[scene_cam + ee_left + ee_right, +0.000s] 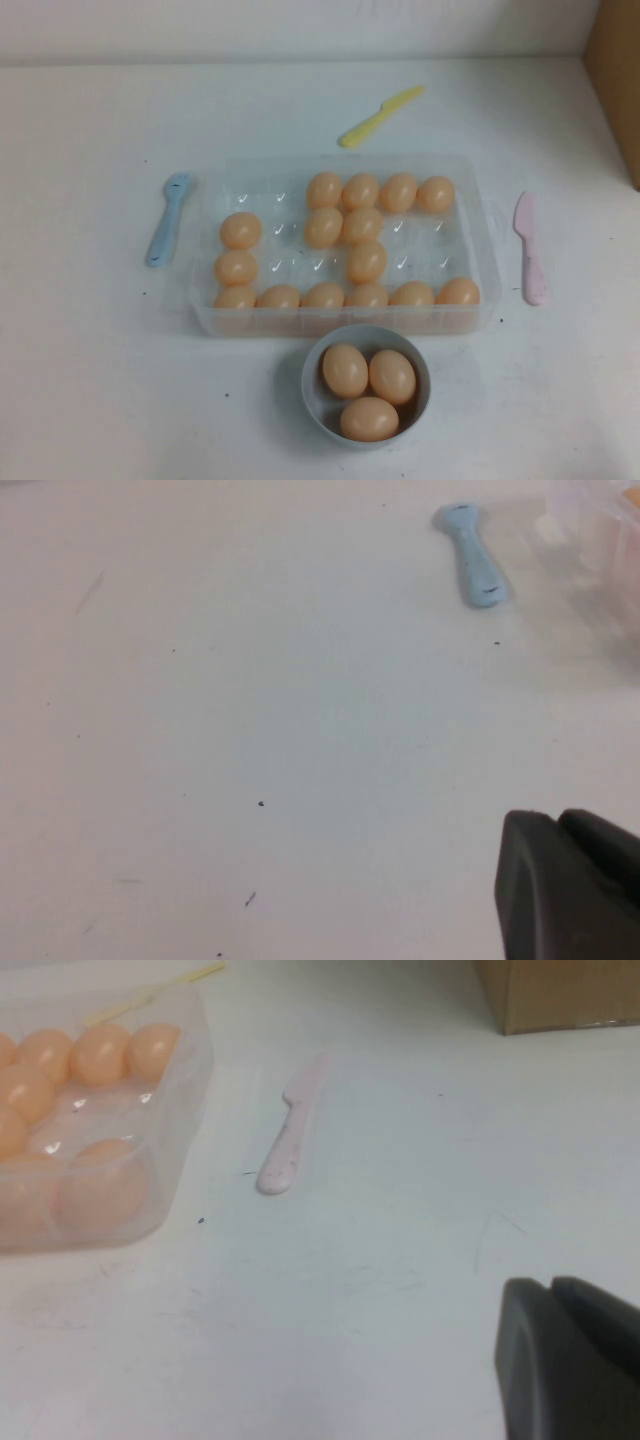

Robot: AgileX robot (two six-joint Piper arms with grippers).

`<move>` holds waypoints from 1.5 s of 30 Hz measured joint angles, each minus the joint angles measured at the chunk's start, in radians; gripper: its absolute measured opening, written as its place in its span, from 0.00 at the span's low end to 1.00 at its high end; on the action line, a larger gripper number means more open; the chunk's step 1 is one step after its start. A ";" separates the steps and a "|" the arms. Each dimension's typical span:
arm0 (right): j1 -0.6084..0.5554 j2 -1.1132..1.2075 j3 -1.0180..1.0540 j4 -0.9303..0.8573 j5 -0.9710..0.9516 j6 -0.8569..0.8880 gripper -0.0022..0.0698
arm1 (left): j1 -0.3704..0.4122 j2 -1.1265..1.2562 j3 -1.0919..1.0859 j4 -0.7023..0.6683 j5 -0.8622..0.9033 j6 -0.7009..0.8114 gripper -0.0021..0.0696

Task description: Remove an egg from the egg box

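The clear plastic egg box [487, 240] lies in the middle of the table and holds several peach-orange eggs, such as one near its centre [366, 261]. Neither arm shows in the high view. My left gripper [558, 818] is shut and empty over bare table, well off the box's left side. My right gripper [550, 1284] is shut and empty over bare table off the box's right side. The right wrist view shows the box's right end [190, 1080] with eggs [100, 1192] in it.
A grey-white bowl [311, 385] with three eggs stands in front of the box. A blue utensil [168, 217] lies left of the box, a pink knife [529, 248] right, a yellow knife [379, 115] behind. A cardboard box [615, 80] stands at the far right.
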 joint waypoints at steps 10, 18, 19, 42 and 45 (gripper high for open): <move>0.000 0.000 0.000 0.000 0.000 0.000 0.01 | 0.000 0.000 0.000 0.000 0.000 0.000 0.02; 0.000 0.000 0.000 0.000 0.000 0.000 0.01 | 0.000 0.000 0.000 0.000 0.000 0.000 0.02; 0.000 0.000 0.000 0.000 0.000 0.000 0.01 | 0.000 0.000 0.000 0.000 0.000 0.000 0.02; 0.000 0.000 0.000 0.000 0.000 0.000 0.01 | 0.000 0.000 0.000 -0.451 -0.290 -0.322 0.02; 0.000 0.000 0.000 0.000 0.000 0.000 0.01 | 0.000 0.000 0.000 -0.548 -0.385 -0.390 0.02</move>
